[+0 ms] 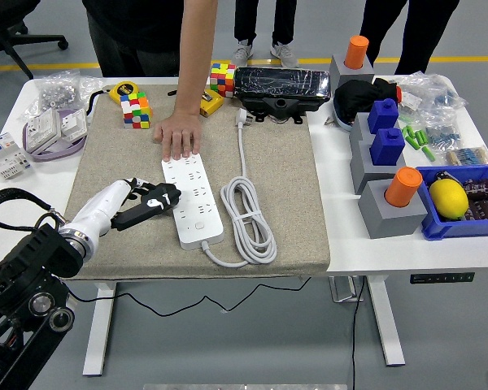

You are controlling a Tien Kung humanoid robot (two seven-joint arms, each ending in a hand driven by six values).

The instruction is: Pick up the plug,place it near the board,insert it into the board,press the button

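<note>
A white power strip lies on the tan mat, its white cable coiled to the right. The black plug sits at the strip's left edge, mostly covered by my left hand, which reaches in from the lower left and lies over it. Whether the hand grips the plug is not visible. A person's hand rests flat on the strip's far end. My right arm is out of view.
Rubik's cubes, a yellow tape measure and a black wrapped box line the mat's far edge. Grey blocks with orange cylinders and a blue bin with a lemon stand right. Switch parts lie left.
</note>
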